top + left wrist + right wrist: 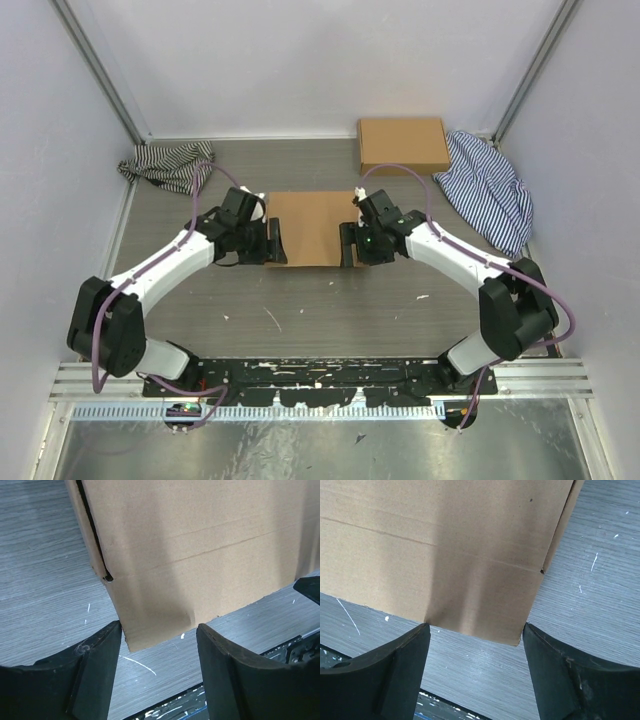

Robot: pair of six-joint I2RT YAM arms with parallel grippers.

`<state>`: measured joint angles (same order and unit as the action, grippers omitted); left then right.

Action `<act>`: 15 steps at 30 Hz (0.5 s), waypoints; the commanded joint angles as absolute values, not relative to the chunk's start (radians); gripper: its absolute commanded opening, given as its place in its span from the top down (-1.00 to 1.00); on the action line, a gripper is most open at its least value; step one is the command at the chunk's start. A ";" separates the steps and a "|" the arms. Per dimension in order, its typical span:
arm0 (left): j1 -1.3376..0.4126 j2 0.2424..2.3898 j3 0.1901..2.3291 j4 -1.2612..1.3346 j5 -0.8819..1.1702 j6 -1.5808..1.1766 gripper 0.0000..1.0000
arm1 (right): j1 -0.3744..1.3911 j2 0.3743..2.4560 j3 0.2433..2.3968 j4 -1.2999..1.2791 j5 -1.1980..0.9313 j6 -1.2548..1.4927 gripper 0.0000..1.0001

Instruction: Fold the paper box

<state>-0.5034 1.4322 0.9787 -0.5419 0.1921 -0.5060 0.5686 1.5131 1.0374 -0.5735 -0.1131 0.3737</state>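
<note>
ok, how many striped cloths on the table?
2. The dark striped cloth is bunched at the far-left corner; the blue striped cloth lies far right, beside the closed brown box. No others visible.

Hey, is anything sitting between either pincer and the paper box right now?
Nothing visible. The left pincer and right pincer hang open at the near corners of the paper box, with nothing in between.

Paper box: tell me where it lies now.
In the top view the paper box lies flat on the table, between the left tool and right tool.
</note>
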 commanded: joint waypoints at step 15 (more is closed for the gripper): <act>-0.512 1.477 0.961 -0.501 0.205 -0.511 -0.31 | 0.575 1.498 1.037 -0.503 -0.115 0.376 -0.58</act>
